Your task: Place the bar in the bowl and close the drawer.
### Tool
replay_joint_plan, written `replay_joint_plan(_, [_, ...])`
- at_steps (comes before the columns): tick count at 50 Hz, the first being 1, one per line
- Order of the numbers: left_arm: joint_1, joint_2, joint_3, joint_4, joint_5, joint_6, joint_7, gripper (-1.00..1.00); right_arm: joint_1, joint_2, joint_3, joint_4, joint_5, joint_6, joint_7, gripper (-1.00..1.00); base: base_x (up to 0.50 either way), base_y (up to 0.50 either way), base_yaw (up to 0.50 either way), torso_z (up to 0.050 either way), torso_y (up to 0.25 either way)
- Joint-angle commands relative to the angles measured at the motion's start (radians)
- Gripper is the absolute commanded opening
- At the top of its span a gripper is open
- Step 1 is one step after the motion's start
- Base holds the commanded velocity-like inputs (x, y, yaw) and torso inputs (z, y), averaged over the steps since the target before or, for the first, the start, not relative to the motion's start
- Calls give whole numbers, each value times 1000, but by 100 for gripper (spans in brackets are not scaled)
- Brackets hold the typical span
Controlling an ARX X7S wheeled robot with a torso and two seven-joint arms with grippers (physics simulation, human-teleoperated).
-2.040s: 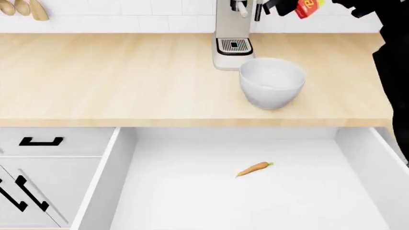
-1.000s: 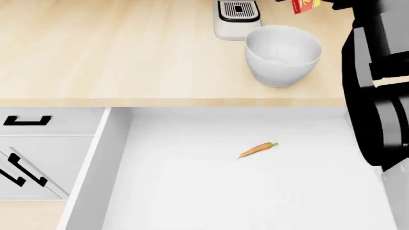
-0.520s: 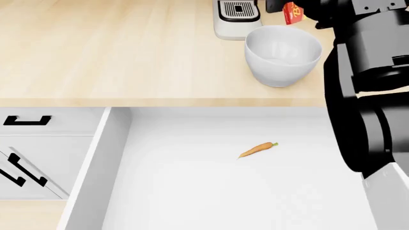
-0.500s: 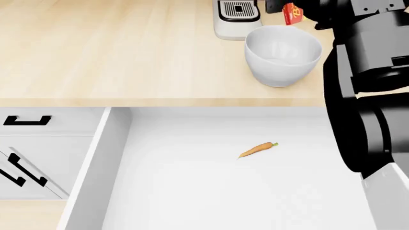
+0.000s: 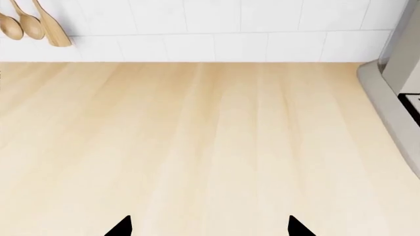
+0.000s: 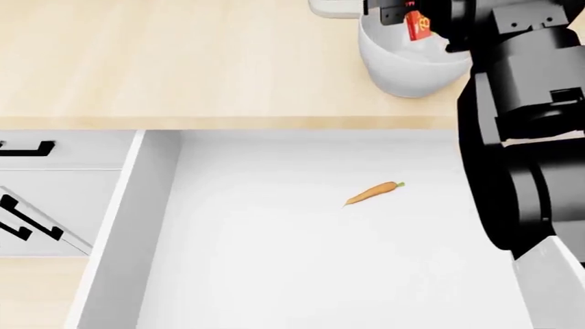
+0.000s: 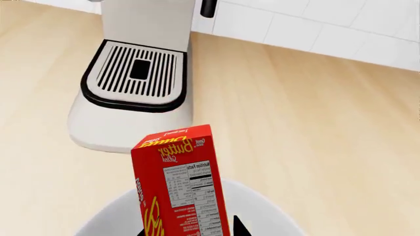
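Observation:
The red bar with "Butter" lettering stands upright between the fingers of my right gripper, which is shut on it. It hangs just above the white bowl. From the head, the bar is over the bowl on the wooden counter, with my right gripper around it. The wide white drawer is pulled open below the counter; its handle is out of view. My left gripper is open over bare counter.
A small orange carrot lies in the drawer. A coffee machine stands right behind the bowl. Wooden spoons hang on the tiled wall. Narrower drawers with black handles are at the left. My black right arm covers the drawer's right side.
My right gripper has brought the bar down and nearer, from beside the coffee machine to over the bowl. The head view has shifted, so the counter and bowl sit higher in it.

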State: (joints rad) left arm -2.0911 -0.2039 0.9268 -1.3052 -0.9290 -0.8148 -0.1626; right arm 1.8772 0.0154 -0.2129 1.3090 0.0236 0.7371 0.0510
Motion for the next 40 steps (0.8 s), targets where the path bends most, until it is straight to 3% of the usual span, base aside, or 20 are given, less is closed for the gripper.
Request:
replay_joint_plan(1, [-4,0,-55,0,48,-11,0,100,22,2,-13,0,-15,6,-5,-100,0,0,0,0,0])
replay_joint_plan(19, [-4,6,-128,1,122,-25,12,100,30,1,-22,0,-20,37,-14,-100,0,0,0,0,0])
replay_joint_plan(20, [-4,6,-132,2,125,-26,12,100,33,1,-23,0,-20,39,-13,100,0,0,0,0,0])
replay_joint_plan(40, [-5,5,-177,12,181,-37,5,100,121,7,-42,0,-24,67,-18,100,0,0,0,0,0])
